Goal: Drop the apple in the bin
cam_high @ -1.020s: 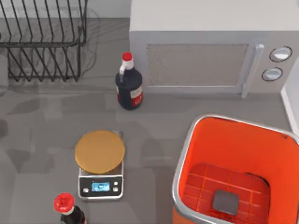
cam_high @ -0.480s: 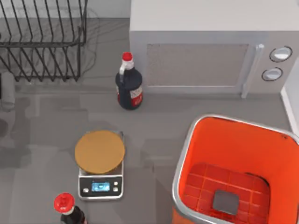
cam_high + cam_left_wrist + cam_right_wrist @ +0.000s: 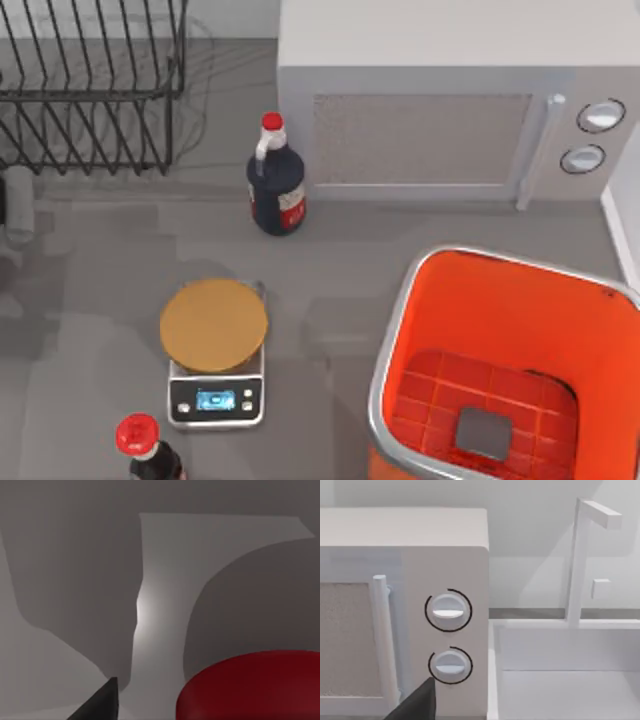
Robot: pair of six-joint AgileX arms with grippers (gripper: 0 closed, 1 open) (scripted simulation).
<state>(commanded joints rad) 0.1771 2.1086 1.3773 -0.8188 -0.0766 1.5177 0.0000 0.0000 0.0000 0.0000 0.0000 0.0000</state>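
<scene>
One red apple (image 3: 250, 686) just beside the left claw (image 3: 101, 703), grey table (image 3: 165, 605) beyond, orange bin (image 3: 400, 330) at the table's right, bottle (image 3: 276, 190) label unreadable, right claw (image 3: 417, 704) near the microwave (image 3: 445, 545) knobs, cannot tell either claw's spread

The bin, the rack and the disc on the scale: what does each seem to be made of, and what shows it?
Bin: probably moulded plastic, smooth orange-red walls, gridded floor, with a silver-grey, metal-looking rim.
Rack: thin dark wire, likely coated metal, judging by its slim bars.
Disc on the scale: matte tan and flat, perhaps wood or cork; the look leaves it open.
</scene>
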